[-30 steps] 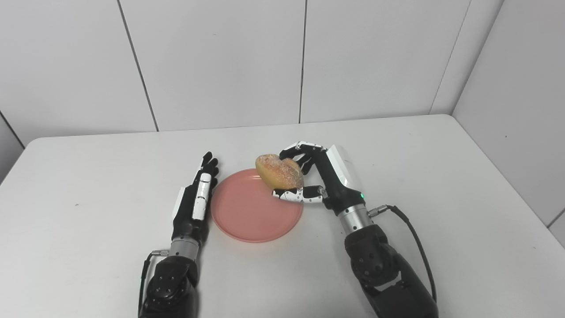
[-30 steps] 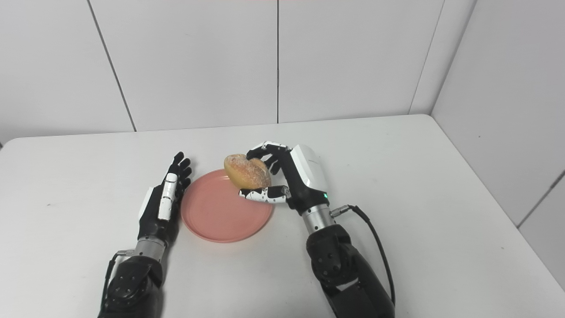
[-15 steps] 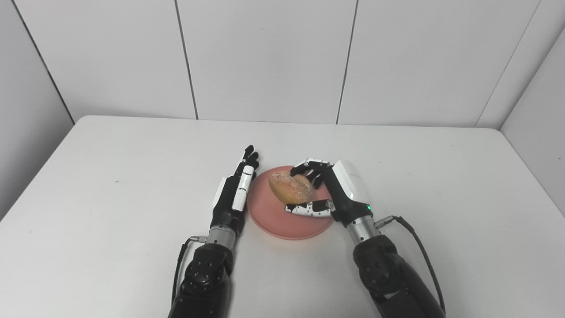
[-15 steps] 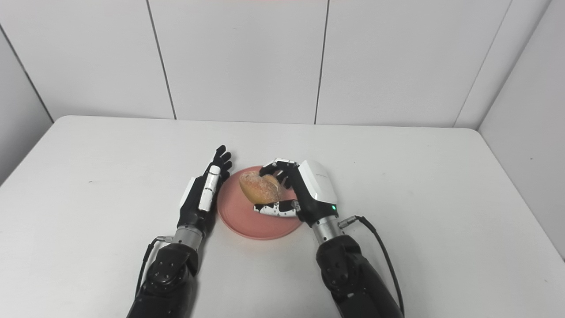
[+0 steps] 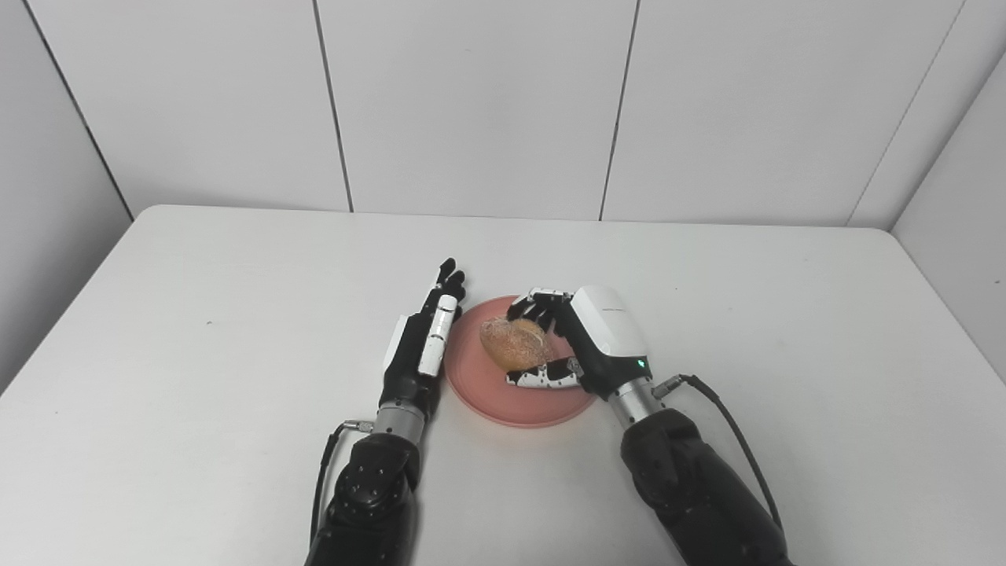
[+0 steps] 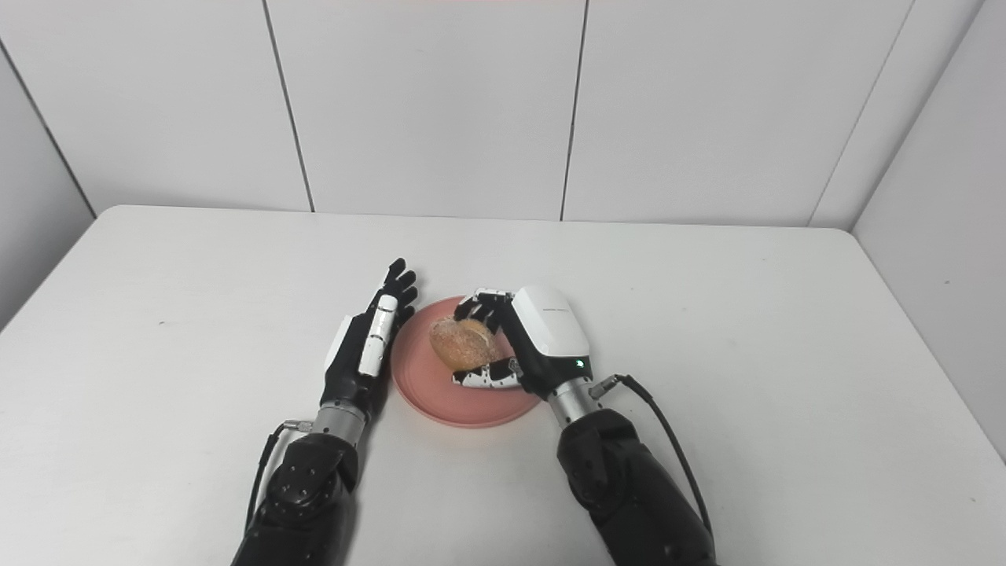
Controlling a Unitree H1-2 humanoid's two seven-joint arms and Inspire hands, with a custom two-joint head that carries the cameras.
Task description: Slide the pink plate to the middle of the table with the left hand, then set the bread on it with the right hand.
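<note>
The pink plate [image 5: 515, 393] sits mid-desk [image 5: 196, 314]. The right robot hand [image 5: 578, 346] pinches the bread [image 5: 515, 343] over the plate's centre, low for release. At nine o'clock, the left robot hand [image 5: 420, 346] stands flat, fingers straight, bracing the rim.

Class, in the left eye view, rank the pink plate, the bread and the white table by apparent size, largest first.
1. White table, by far the largest.
2. Pink plate, partly covered.
3. Bread, smallest, held over the plate by the right robot hand.
</note>
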